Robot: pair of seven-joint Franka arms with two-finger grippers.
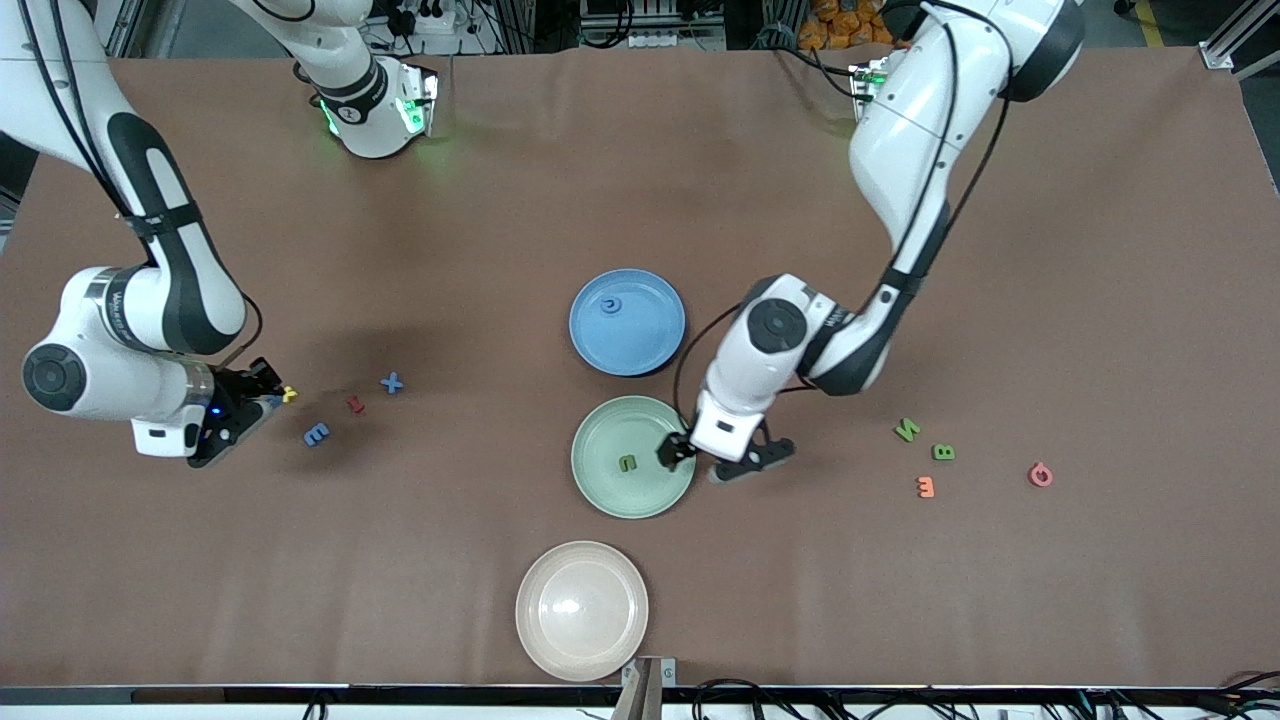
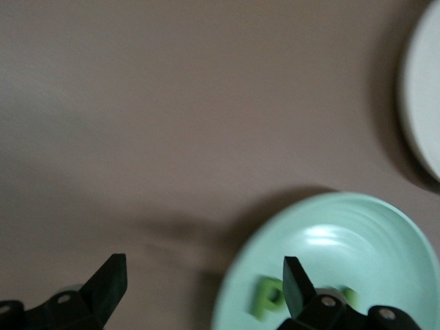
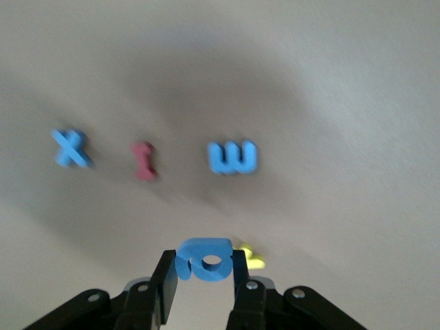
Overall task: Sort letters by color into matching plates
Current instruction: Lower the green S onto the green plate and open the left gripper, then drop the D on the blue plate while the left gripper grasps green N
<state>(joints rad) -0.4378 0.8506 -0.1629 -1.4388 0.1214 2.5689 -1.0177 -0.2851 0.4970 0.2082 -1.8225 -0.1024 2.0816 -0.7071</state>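
We see a green letter [image 1: 627, 463] lying flat in the green plate [image 1: 600, 490], just beside the left gripper [image 1: 690, 452], whose fingers [image 2: 110, 282] stand wide apart over the plate's rim. The blue plate [image 1: 650, 345], farther from the camera, holds one blue letter [image 1: 611, 306]; the cream plate [image 1: 582, 640] sits nearest. Toward the right arm's end, the right gripper [image 3: 206, 278] is clamped on a blue letter [image 3: 205, 260] above the table, near a loose M [image 1: 316, 434], X [image 1: 392, 382] and red letter [image 1: 355, 404].
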